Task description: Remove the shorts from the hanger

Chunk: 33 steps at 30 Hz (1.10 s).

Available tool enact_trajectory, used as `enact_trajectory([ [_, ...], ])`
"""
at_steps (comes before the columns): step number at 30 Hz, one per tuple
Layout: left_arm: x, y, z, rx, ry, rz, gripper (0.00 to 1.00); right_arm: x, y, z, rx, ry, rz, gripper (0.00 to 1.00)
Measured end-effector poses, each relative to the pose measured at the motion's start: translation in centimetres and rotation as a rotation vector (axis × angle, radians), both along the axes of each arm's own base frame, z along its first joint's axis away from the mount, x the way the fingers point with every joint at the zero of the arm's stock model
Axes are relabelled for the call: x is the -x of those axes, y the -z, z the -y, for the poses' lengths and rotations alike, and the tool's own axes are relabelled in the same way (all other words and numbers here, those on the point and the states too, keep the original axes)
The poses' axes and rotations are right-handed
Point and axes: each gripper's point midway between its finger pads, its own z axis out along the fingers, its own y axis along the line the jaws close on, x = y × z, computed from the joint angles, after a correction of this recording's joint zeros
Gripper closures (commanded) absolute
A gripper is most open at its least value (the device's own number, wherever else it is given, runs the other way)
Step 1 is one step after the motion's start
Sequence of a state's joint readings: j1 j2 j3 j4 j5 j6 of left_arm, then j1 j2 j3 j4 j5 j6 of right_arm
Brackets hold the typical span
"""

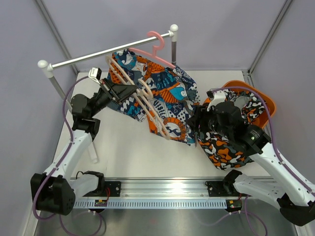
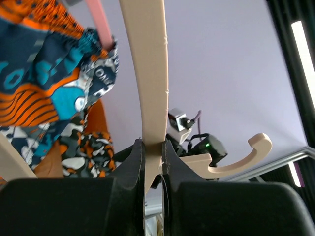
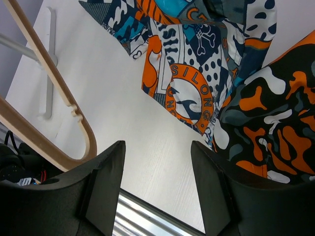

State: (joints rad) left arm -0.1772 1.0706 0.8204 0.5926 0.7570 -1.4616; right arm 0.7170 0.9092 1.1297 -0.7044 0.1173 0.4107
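Left gripper (image 2: 153, 150) pinching beige hanger (image 2: 147, 73), right gripper (image 3: 157, 160) spread above table (image 3: 123, 123), nothing between, I log blue shorts (image 1: 165, 101) touching camo shorts (image 1: 224, 147).

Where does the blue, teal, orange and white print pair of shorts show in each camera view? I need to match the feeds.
Top external: the blue, teal, orange and white print shorts sit at centre.
Left wrist: upper left, beside the beige wooden hanger clamped in the left tool.
Right wrist: top centre.
Shared landmark: the orange, black, white and grey camouflage shorts.
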Motion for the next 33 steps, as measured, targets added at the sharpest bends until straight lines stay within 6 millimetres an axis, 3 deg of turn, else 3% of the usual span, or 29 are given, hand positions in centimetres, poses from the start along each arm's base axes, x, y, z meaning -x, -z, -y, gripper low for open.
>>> enact_trajectory([
  [5,-1.7,-1.4,-1.3,0.095,-0.012,0.018,1.00,0.1,-0.3,0.4,0.015,0.008,0.001,0.36],
  [18,-7.0,-1.8,-4.2,0.228,-0.032,-0.027,1.00,0.4,-1.5,1.0,0.026,0.014,0.008,0.37],
  [26,-8.5,-4.8,-5.0,0.272,-0.018,0.025,1.00,0.4,-1.2,1.0,0.045,0.013,-0.010,0.37],
  [33,-10.2,-4.5,-5.5,0.314,-0.010,0.001,1.00,0.3,-1.5,0.9,0.046,0.012,-0.010,0.37],
])
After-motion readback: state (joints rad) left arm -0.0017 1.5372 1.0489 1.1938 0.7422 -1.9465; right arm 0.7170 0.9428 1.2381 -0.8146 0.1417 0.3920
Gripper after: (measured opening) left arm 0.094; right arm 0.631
